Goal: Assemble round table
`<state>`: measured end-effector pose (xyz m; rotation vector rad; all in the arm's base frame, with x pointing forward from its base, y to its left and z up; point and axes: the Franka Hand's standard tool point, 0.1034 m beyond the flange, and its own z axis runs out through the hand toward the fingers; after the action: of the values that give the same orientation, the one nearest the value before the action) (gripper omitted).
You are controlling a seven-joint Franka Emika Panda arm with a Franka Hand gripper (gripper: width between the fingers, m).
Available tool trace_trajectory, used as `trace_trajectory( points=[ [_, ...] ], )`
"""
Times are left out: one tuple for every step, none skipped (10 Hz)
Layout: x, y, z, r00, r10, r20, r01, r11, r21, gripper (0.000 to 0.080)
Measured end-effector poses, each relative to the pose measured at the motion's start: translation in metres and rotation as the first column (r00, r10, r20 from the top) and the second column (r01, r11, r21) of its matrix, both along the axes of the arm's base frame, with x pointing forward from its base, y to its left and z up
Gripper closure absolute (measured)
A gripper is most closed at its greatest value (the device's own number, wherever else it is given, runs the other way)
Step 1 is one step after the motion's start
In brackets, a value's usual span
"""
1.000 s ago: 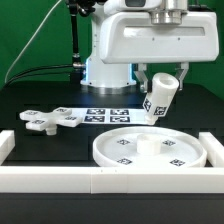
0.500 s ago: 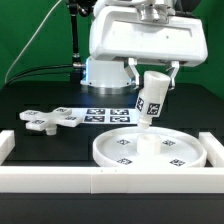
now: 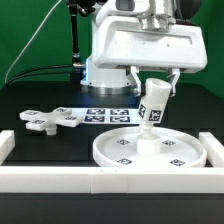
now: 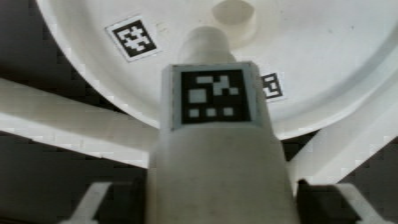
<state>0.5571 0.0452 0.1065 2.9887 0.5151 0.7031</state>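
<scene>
In the exterior view the gripper (image 3: 155, 88) is clamped on the upper part of the short cylinder leg (image 3: 153, 106). The leg hangs over the middle of the round disc (image 3: 150, 167) and looks clear of it. Its long axis is near upright, with the top leaning toward the exterior view's right of the disc's centre. The cross-shaped base (image 3: 45, 120) lies well apart from the disc. In the wrist view the leg points along its axis at the disc's central boss (image 4: 231, 12), so straightening and lowering it seems next.
</scene>
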Motion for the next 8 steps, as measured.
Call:
trace_trajectory(
  points=[
    [-0.002,0.004,-0.003,1.000,0.006,-0.006,-0.006,1.000,0.002,0.0392],
    [-0.003,0.006,-0.006,1.000,0.009,-0.011,-0.009,1.000,0.002,0.0392],
    [-0.004,0.006,-0.009,1.000,0.012,-0.017,-0.012,1.000,0.001,0.0392],
    [-0.005,0.006,-0.011,1.000,0.012,-0.019,-0.012,1.000,0.001,0.0392],
    [-0.005,0.006,-0.013,1.000,0.012,-0.023,-0.012,1.000,0.001,0.0392],
    [-0.006,0.006,-0.015,1.000,0.012,-0.026,-0.012,1.000,0.001,0.0392],
    [-0.007,0.005,-0.017,0.999,0.012,-0.029,-0.012,1.000,0.000,0.0392],
    [-0.008,0.004,-0.019,0.999,0.012,-0.034,-0.012,1.000,-0.001,0.0392]
  ],
)
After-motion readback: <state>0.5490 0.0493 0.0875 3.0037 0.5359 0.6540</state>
